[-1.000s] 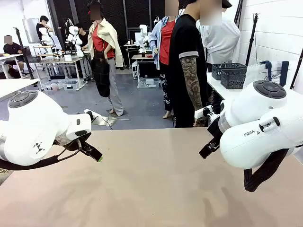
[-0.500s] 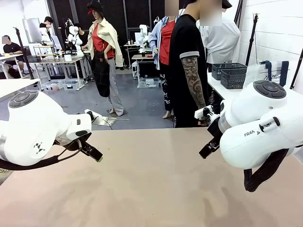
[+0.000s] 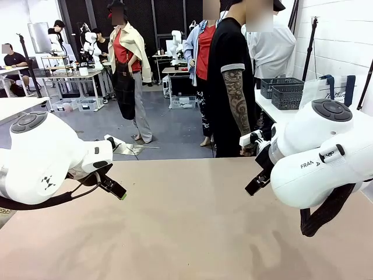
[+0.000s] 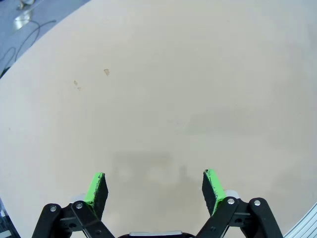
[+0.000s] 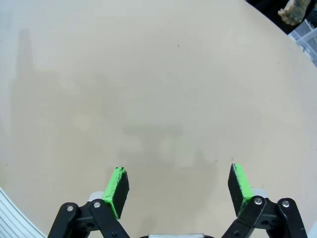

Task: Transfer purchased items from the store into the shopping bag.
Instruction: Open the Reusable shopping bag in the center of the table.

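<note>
A: Progress on the transfer?
B: Judged not started. The store basket (image 3: 282,92) and the shopping bag (image 3: 338,93) stand far right, just beside each other and just behind the right arm. The basket's contents are too small to tell.
A: Tools?
B: Both spread wide and empty: left tool (image 4: 154,186) and right tool (image 5: 178,184), over the bare tan counter (image 3: 186,233). Every item is left to move.

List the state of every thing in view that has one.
Left black two-finger gripper with green pads: open, empty.
Right black two-finger gripper with green pads: open, empty.
Dark grey slotted plastic baskets: upright on white side table, contents not visible.
Translucent white plastic bag with dark blue handles: standing upright beside the baskets.
Person's tattooed arm: hanging down.
</note>
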